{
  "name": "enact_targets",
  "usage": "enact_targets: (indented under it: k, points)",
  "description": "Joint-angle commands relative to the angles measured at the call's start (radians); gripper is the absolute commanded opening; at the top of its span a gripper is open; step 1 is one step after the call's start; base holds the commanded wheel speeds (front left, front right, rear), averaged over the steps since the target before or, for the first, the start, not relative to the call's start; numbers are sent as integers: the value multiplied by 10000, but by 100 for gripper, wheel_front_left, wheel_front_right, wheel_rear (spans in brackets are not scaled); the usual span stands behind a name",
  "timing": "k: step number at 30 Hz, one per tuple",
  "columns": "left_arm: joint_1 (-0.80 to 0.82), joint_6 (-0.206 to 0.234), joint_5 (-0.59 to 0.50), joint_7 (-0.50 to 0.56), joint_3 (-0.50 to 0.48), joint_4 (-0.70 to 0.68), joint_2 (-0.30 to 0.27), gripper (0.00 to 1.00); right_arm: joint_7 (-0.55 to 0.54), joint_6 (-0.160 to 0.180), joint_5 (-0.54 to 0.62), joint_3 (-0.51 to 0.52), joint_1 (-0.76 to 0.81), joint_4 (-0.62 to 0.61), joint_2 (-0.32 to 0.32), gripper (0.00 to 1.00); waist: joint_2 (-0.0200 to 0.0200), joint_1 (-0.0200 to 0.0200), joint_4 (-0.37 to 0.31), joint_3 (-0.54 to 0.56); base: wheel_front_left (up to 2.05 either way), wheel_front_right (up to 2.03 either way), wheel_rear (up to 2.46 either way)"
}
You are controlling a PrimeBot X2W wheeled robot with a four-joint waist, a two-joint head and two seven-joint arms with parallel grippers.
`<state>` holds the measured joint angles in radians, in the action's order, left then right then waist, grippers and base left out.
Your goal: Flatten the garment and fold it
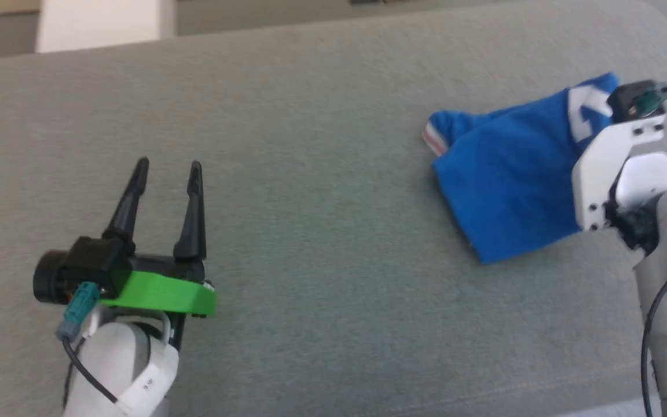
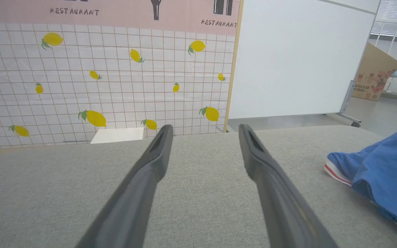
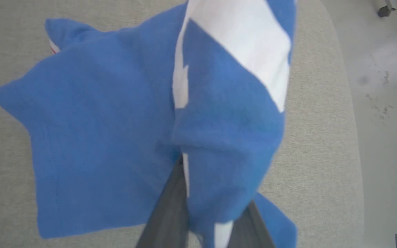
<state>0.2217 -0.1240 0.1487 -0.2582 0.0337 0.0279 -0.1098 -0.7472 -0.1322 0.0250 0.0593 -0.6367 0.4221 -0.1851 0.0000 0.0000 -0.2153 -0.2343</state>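
While your left gripper (image 1: 168, 165) hangs spread wide at 8 o'clock, the royal-blue jersey T-shirt (image 1: 507, 185) sits bunched at 2 o'clock. Left wrist: shirt at 3 o'clock. Right wrist: your right gripper (image 3: 205, 213) pinches one fold; pulling may slip it or drag layers.

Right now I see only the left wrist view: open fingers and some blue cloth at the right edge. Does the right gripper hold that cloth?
Observer: Yes. The right wrist view shows the right gripper shut on a fold of the garment.
Operator: Is the garment flat?
Observer: No. In the head view it lies bunched, one corner raised at the gripper.
Operator: Which corner?
Observer: The one with the white print.
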Motion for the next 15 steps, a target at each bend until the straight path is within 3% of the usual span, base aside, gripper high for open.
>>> enact_targets:
  k: [1, 7, 15]
  points:
    - [239, -65, -112, -36, 28, -81, -208, 100, 230, 15, 312, 181, -297, 112, -32, 0, 0, 0, -1379, -1379, 0, 0, 0]
    - [679, -66, -209, -36, 132, -384, -750, 100, 1145, 15, 1955, 1163, -902, 527, -48, 0, 0, 0, -1874, -2192, 0, 0, 0]
    - [975, -42, -226, 153, 90, -803, -1244, 100, 2409, 15, 3447, 3100, -1729, 1046, 202, 0, 0, 0, -1732, -2912, 0, 0, 0]
